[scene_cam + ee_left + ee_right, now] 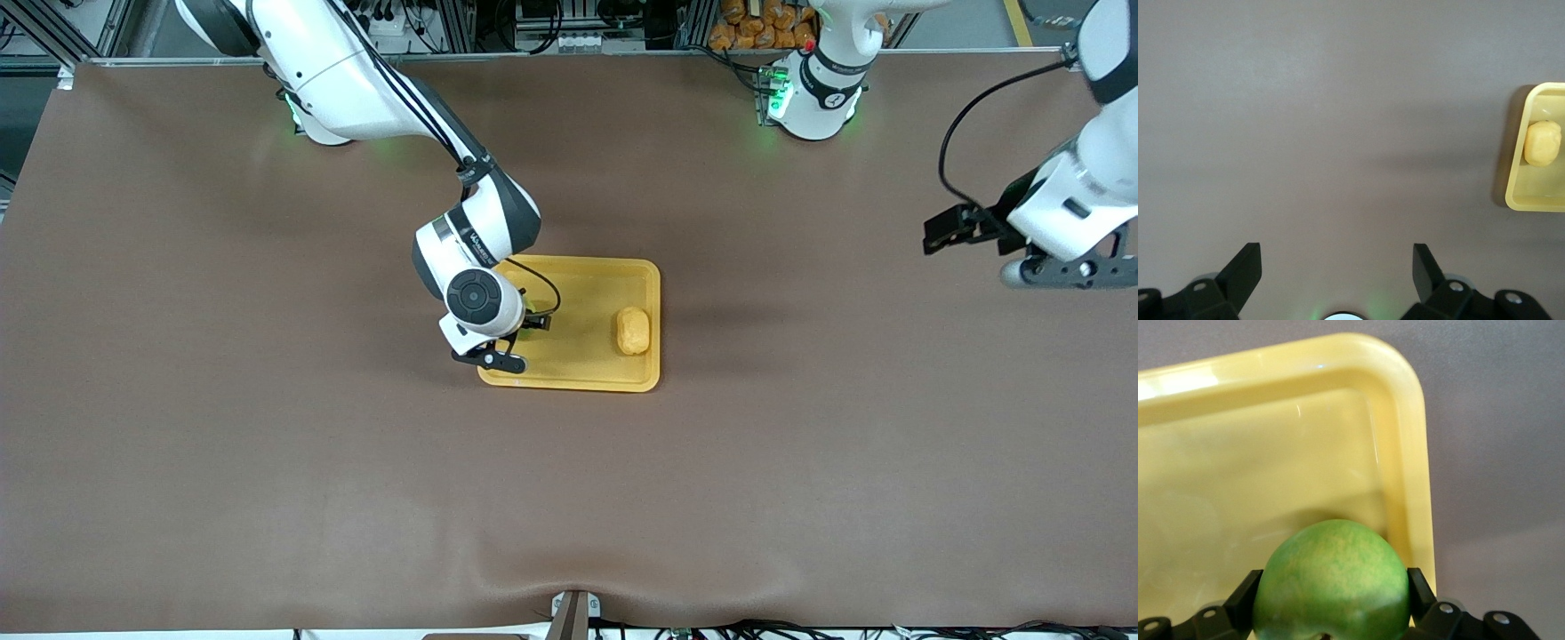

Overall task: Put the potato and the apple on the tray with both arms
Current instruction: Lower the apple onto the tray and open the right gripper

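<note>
Apple [1331, 580] sits clamped between the two fingers of the right gripper [498, 348], which hangs over the tray [578, 373] at the end toward the right arm's base, close to the corner nearer the front camera. In the right wrist view the fruit fills the gap between the fingers, with the tray's floor straight beneath it and the raised rim and a rounded corner just beside it. That is the relation the coming move seems to turn on: the apple is already over the tray's floor, though near the rim, so a release looks to need only a short descent, and a roll toward the edge is the risk I would watch.

Outward from there, the potato [633, 330] lies on the tray at the end toward the left arm, its long axis running from farther to nearer the front camera, well apart from the apple.

The left gripper [1071, 269] waits over bare tabletop [267, 444] well apart from the tray, fingers spread wide and empty.

A line of small lettering runs along the right arm's wrist housing; I cannot read it.
</note>
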